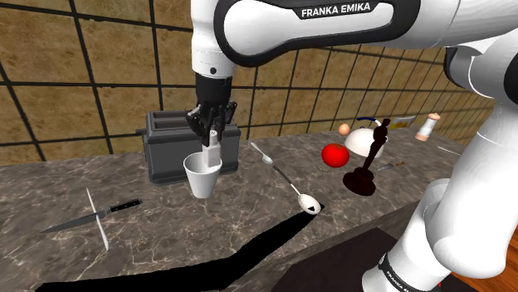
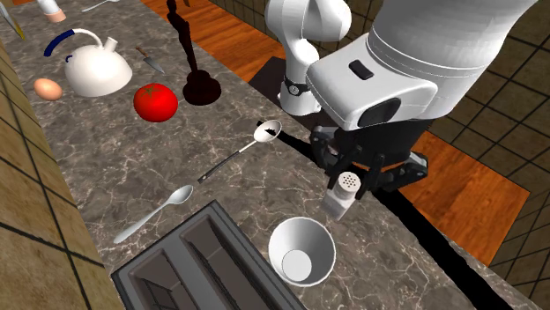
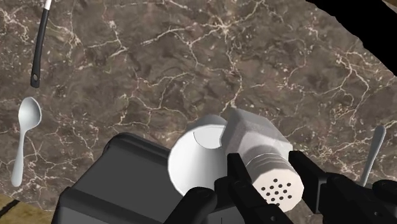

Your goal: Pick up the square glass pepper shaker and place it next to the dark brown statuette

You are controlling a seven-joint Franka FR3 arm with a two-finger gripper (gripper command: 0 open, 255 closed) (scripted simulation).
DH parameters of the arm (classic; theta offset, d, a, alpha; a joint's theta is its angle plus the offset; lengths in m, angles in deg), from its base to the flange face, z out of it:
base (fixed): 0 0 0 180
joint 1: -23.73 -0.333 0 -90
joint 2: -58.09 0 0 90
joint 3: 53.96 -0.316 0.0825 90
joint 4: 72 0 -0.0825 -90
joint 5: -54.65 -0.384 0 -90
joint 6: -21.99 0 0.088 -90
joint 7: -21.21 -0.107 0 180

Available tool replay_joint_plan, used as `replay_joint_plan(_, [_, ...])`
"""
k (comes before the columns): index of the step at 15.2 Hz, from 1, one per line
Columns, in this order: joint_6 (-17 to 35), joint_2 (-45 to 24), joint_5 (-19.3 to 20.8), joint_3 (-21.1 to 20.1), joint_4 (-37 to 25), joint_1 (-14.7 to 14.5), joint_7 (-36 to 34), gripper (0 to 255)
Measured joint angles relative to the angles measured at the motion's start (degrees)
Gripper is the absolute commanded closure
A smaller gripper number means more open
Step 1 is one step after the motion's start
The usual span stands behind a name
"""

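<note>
Gripping the pepper shaker (image 1: 213,154), held upright, the pincer (image 1: 212,137) is closed on it just beside the white cup (image 1: 202,178). The dark statuette (image 1: 369,162) is seen well apart at the shoulder view's right, so a rightward carry over the counter (image 1: 166,228) is judged needed.

We are looking at a home kitchen. A brown, white-veined stone countertop (image 1: 166,245) runs along a wall of brown tiles (image 1: 83,83) with dark grout lines. On the counter stand a dark two-slot toaster (image 1: 166,153), a white cup (image 2: 302,251), a white kettle (image 2: 92,70) with a blue handle, a red tomato (image 2: 155,101) and an egg (image 2: 48,88). Spoons (image 2: 179,195) and a black-handled knife (image 1: 95,216) lie loose on the stone, and we see a pepper shaker (image 2: 344,195) with a perforated top. Beyond the counter's edge lies a wooden floor (image 2: 458,185).
</note>
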Motion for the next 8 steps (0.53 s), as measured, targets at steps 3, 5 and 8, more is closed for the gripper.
replay_joint_plan(3, [-2.43,0.24,-0.14,-0.02,-2.21,-0.01,0.21,255])
replay_joint_plan(5, [-3.95,0.19,-0.14,-0.05,-3.78,-0.05,0.26,255])
replay_joint_plan(8, [-6.28,0.0,-0.11,-0.09,-6.29,-0.1,0.37,255])
